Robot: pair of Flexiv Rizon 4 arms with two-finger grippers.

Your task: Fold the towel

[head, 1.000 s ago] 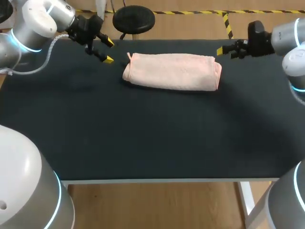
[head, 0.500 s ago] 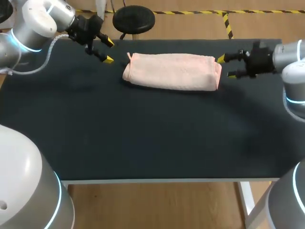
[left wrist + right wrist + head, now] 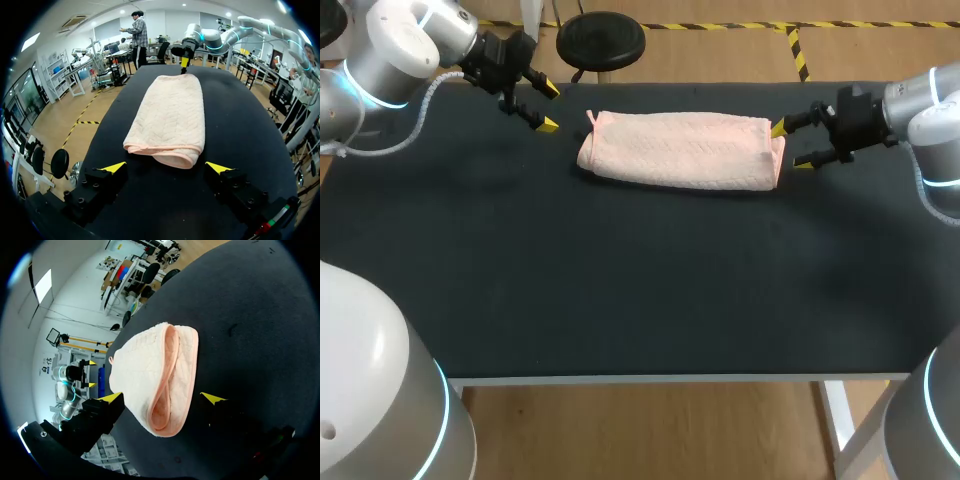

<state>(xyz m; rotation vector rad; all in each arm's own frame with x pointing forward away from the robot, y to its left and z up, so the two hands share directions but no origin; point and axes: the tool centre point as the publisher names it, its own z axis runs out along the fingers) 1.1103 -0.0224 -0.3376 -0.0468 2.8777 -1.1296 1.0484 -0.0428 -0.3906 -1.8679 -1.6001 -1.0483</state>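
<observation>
A pink towel lies folded into a long, thick band across the far part of the black table. My left gripper hovers open just off its left end, and in the left wrist view the towel stretches away ahead of the gripper. My right gripper is open at the towel's right end. In the right wrist view the folded end sits between the gripper's spread fingers, with its layered edge showing. I cannot tell whether the fingers touch it.
The black tabletop extends widely in front of the towel to the front edge. My right gripper shows at the towel's far end in the left wrist view.
My right gripper has come down from the far edge and closed in on the towel's right end. The left arm and the towel have stayed put.
</observation>
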